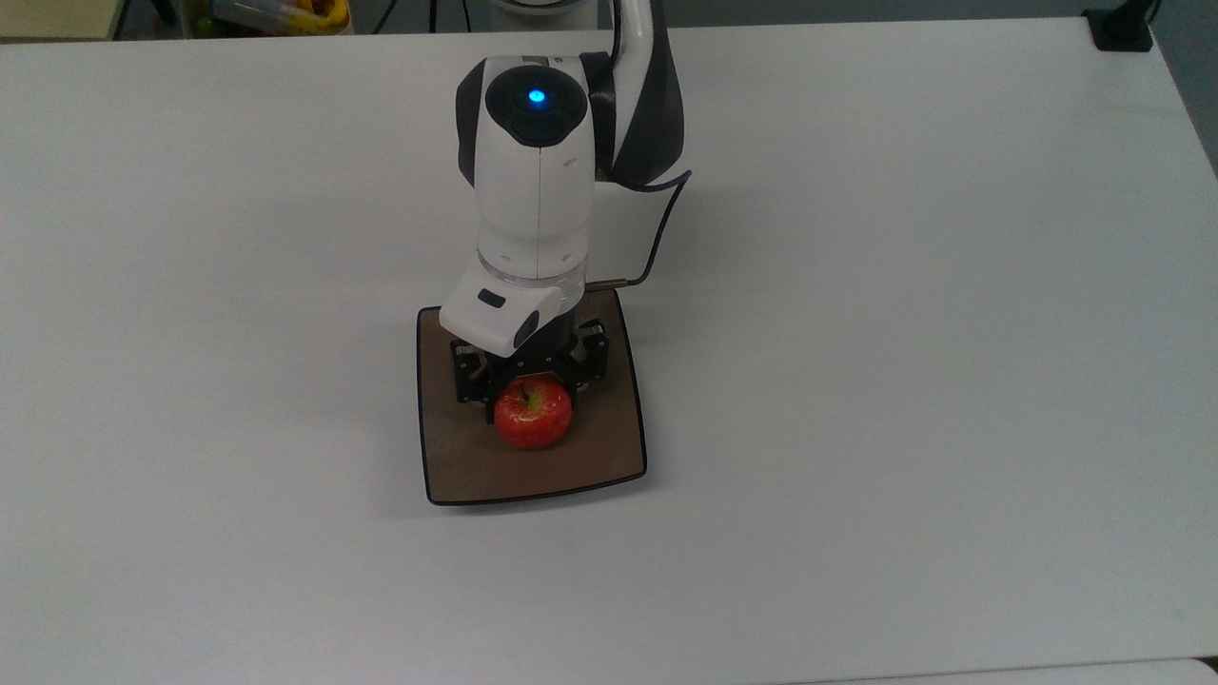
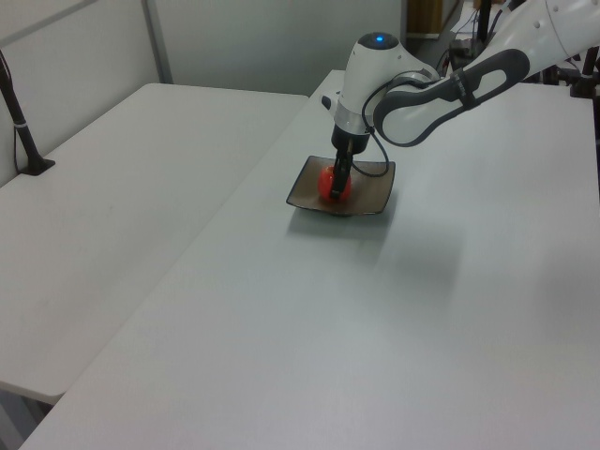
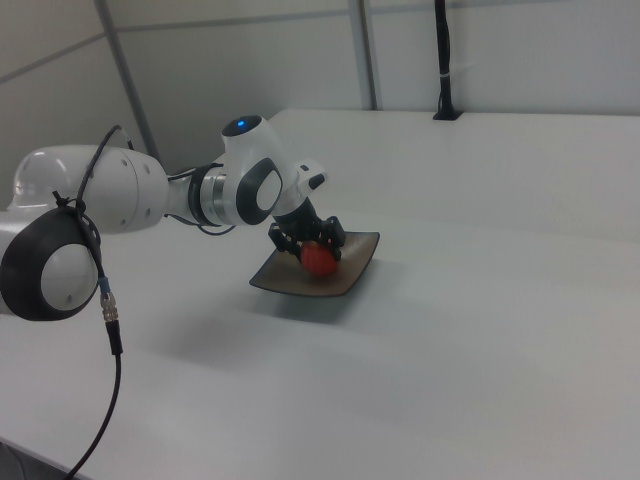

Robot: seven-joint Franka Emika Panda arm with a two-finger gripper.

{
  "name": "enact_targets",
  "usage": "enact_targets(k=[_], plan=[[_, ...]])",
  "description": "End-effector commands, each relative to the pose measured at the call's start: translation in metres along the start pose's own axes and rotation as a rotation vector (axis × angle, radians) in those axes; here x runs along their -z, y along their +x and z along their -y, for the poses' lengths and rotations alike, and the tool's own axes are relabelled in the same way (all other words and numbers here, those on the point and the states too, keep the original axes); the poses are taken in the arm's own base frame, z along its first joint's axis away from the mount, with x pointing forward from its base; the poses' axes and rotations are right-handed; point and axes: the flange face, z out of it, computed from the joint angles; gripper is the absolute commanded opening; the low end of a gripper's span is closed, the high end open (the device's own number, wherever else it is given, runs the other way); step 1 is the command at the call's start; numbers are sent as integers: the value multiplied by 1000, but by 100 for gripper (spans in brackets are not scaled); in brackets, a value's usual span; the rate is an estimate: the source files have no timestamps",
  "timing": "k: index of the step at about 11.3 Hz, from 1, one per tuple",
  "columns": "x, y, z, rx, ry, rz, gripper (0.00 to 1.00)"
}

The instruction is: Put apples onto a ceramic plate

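Red apple [image 1: 533, 417] and ceramic plate [image 1: 609, 455]

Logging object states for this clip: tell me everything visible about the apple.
The apple is small, round, glossy red, with a yellow-green patch around a short stem facing up. It is at the middle of the square brown ceramic plate, much smaller than the plate. The tool grips it from above, black fingers on either side. Whether it touches the plate cannot be told.

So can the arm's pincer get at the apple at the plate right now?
Yes, it looks that way: the pincer is already straddling the apple from above over the plate, and nothing else stands near it.
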Motion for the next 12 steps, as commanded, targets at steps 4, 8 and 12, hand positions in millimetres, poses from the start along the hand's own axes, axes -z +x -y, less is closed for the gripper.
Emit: enact_targets(k=[4,8,12], plan=[[-6,-7,-2,-2,-18,1,100],[34,-6,-8,-15,-14,27,100],[151,-15,-17,-55,28,106,100]])
